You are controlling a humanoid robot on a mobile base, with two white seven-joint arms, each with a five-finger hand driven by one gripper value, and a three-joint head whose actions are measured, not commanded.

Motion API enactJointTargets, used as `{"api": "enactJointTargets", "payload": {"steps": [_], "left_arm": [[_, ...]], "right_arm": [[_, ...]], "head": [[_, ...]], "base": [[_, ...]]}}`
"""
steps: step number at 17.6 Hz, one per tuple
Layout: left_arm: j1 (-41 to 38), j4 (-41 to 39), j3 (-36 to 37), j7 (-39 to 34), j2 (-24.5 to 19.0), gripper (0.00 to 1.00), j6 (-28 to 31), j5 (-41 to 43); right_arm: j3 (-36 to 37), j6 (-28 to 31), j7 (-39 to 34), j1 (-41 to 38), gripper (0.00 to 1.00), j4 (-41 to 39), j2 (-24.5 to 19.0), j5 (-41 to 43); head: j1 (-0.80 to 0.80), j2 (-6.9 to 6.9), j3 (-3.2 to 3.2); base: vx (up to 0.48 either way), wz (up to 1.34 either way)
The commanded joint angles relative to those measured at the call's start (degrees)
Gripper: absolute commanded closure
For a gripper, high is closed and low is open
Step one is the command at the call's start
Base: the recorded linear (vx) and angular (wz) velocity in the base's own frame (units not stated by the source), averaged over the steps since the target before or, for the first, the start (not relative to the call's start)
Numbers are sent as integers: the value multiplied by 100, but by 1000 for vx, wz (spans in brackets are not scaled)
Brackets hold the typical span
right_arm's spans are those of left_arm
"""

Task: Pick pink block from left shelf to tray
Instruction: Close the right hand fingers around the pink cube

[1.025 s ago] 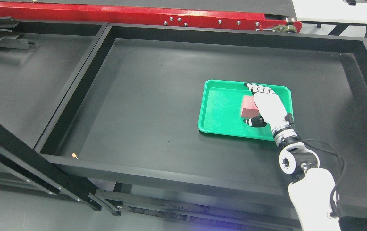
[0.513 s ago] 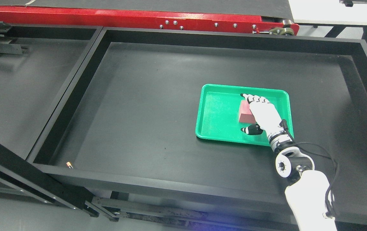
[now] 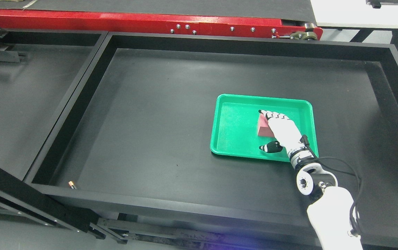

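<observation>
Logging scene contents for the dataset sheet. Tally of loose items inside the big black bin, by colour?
Green: 1, the green plastic tray
Pink: 1, the pink block in the tray, partly hidden by the right hand
Brass-coloured: 1, a small brass-coloured object at the bin's near left corner
Total: 3

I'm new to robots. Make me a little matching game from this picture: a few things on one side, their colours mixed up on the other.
Things:
1. tray
2. block
3. right hand
4. beam behind the table

Colours:
A. white with black fingertips
B. red
C. green
D. pink

Pairs: 1-C, 2-D, 3-A, 4-B
</observation>
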State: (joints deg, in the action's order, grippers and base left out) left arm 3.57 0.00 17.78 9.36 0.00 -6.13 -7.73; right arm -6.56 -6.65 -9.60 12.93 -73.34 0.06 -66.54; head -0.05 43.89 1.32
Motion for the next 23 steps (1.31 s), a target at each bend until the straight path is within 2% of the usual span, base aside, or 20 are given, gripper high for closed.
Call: {"api": "enactJointTargets", "payload": {"steps": [1,4,16,23], "left_arm": [[3,-100,6,5,-100,0,-11,0],[3,-100,6,5,-100,0,-11,0],[3,-100,6,5,-100,0,-11,0],[3,-100,-3,5,-100,0,-11,0]], "right_arm": [[-56,-30,238,3286,5,241,94,71],[-56,-47,599,3330,5,223,94,71],[-170,-56,653,3813,5,601,94,62],[-179,-47,635,3884,18,768,94,62]], "head": [[0,0,0],[0,0,0],[0,0,0],[0,0,0]], "base": [[24,0],[19,-2],[21,-1],[18,0]]}}
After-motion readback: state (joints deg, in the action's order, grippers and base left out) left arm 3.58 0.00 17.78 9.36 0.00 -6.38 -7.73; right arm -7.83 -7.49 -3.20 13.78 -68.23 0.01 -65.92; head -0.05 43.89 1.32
